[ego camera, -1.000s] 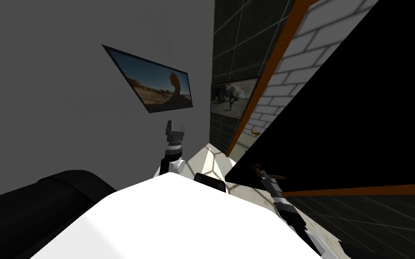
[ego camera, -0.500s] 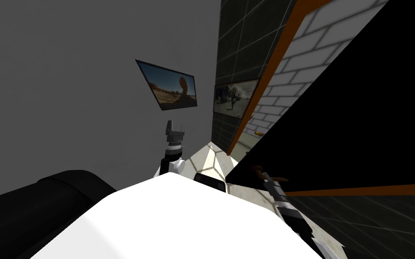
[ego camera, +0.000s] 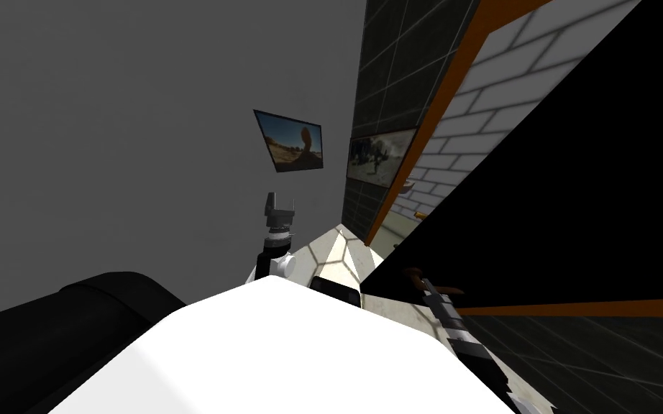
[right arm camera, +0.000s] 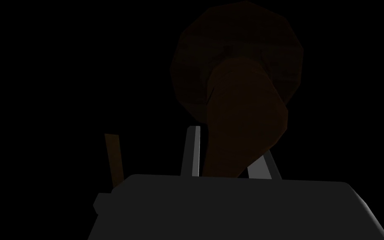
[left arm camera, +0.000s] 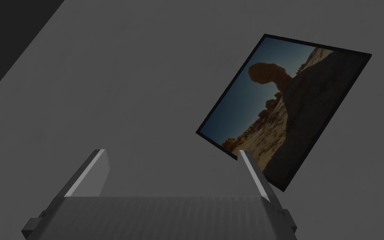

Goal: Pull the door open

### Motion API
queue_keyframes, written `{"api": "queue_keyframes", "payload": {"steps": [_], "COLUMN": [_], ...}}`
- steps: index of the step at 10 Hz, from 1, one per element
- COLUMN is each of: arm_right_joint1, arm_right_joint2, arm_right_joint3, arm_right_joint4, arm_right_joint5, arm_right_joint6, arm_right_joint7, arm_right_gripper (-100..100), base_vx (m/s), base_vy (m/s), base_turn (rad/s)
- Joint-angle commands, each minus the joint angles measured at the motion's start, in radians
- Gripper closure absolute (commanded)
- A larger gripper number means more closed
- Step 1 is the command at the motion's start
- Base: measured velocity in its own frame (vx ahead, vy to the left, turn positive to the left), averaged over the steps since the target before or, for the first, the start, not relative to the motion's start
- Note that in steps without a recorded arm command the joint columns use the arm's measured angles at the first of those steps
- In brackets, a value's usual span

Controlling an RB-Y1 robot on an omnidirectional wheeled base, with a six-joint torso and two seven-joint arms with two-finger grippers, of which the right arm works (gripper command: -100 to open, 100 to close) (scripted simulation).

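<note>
The door is a black panel standing swung out from its orange frame, on my right. Its brown lever handle sits near the door's lower edge. My right gripper is shut on that handle. In the right wrist view the dim brown handle lies between the fingers of the right gripper, which press its sides. My left gripper is raised in front of the grey wall. Its fingers stand open with nothing between them.
A white brick wall shows through the gap between frame and door. A dark tiled wall meets the grey wall at the corner, with a picture beside it. A black rounded object lies low at my left. Pale tiled floor lies ahead.
My view has swung left, so the wall pictures have slid right. The gap between frame and door has widened a little. The right gripper has stayed on the handle and the left arm is unmoved.
</note>
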Motion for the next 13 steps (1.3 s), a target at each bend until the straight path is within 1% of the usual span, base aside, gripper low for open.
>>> {"api": "queue_keyframes", "payload": {"steps": [1, 4, 5, 6, 9, 13], "arm_right_joint1": [0.008, 0.014, 0.011, 0.011, 0.009, 0.007], "arm_right_joint2": [-0.006, -0.012, -0.010, -0.012, -0.015, -0.021], "arm_right_joint3": [-0.006, -0.013, -0.009, -0.011, -0.015, -0.023], "arm_right_joint4": [0.005, 0.023, 0.024, 0.033, 0.045, 0.068], "arm_right_joint5": [0.003, 0.008, 0.008, 0.011, 0.016, 0.024], "arm_right_joint6": [-0.020, -0.050, -0.041, -0.051, -0.066, -0.094], "arm_right_joint7": [-0.003, -0.006, -0.006, -0.007, -0.008, -0.009], "arm_right_gripper": [100, 100, 100, 100, 100, 100], "base_vx": [-0.214, -0.198, -0.088, -0.124, -0.160, -0.215], "base_vy": [-0.090, -0.074, -0.035, -0.045, -0.084, -0.084], "base_turn": [0.180, 0.164, 0.036, 0.153, 0.139, 0.178]}}
